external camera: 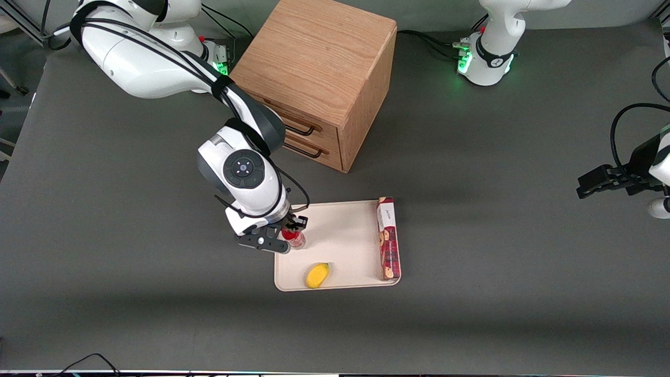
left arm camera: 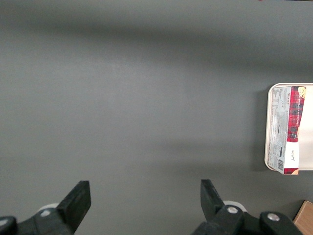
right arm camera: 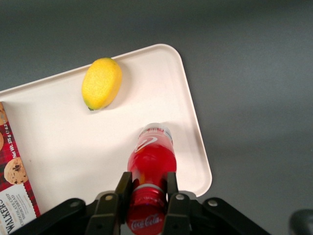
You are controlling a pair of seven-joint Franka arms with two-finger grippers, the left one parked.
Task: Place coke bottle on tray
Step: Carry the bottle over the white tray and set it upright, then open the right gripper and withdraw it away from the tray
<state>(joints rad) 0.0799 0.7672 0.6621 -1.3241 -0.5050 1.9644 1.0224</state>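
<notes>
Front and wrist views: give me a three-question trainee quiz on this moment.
1. True or false: the gripper is shut on the coke bottle.
2. Which lies nearer the front camera: A) the lemon or B) the wooden cabinet?
3. Fill in: the biscuit box lies along the edge of the ___.

Key: 1 true, the fingers clamp the bottle near its cap, over the tray. 2 A. 3 tray.

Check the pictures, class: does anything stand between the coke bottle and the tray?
Nothing visible does. The claw is shut on the coke bottle, already over the tray; the lemon lies apart from it.
</notes>
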